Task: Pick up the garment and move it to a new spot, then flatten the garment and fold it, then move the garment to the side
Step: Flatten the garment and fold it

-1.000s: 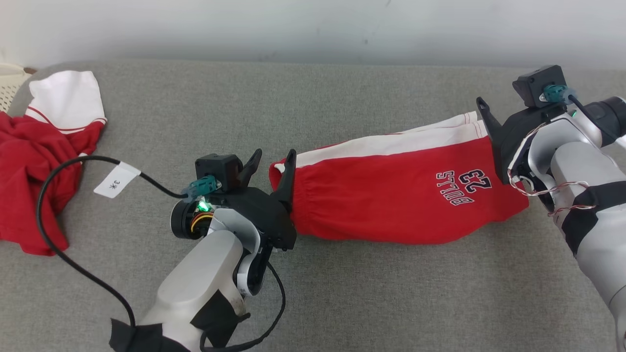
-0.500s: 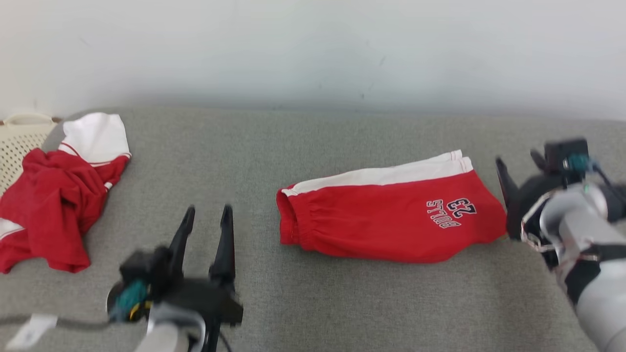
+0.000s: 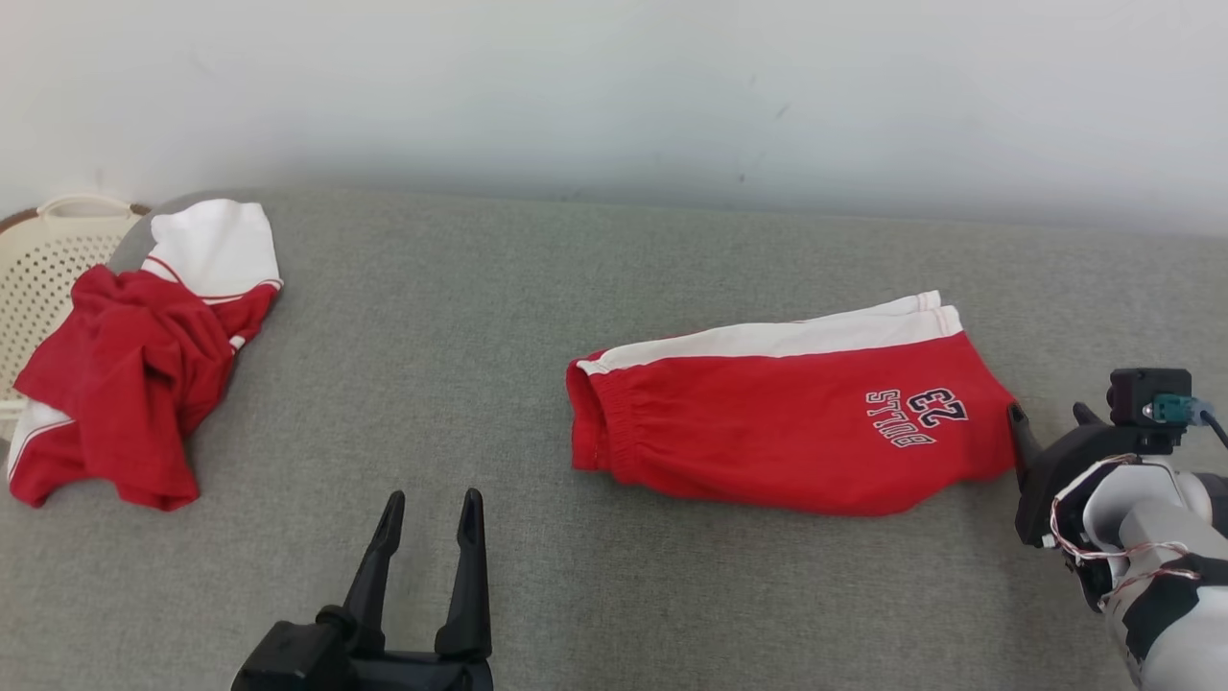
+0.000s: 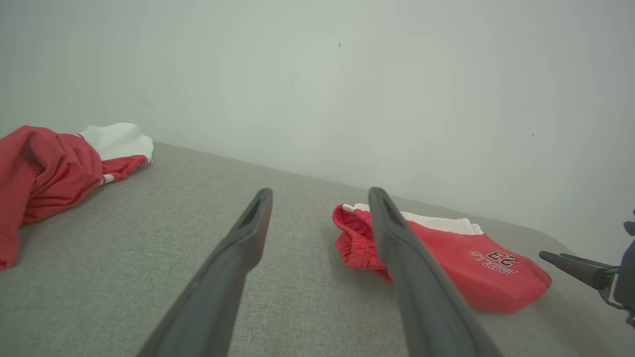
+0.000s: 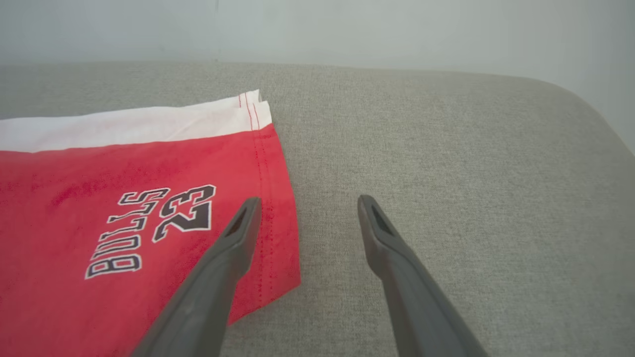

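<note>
The garment [image 3: 787, 432], a pair of red shorts with a white side band, lies folded lengthwise on the grey cushion [image 3: 480, 317], right of the middle and slightly slanted, with its far edge white and its near edge red. Its gathered waistband points left and its leg hems point right.

The right gripper [image 3: 1046, 413] sits just beside the hem end, at the right. Its two dark fingers are spread apart and hold nothing. In the right wrist view one finger crosses the stitched hem in the picture; whether it touches the fabric I cannot tell.

The left gripper [image 3: 432, 499] is at the near edge of the scene, left of the waistband and well apart from it. Its fingers are also spread and empty.

Near the hem the shorts carry dark lettering outlined in white: "BULLS" with the number "23" beside it. It reads upside down from the head and steeply tilted from the right wrist.

Far left, a crumpled red cloth [image 3: 125, 403] with white parts lies at the cushion's end, beside a pale perforated basket [image 3: 38, 269]
</note>
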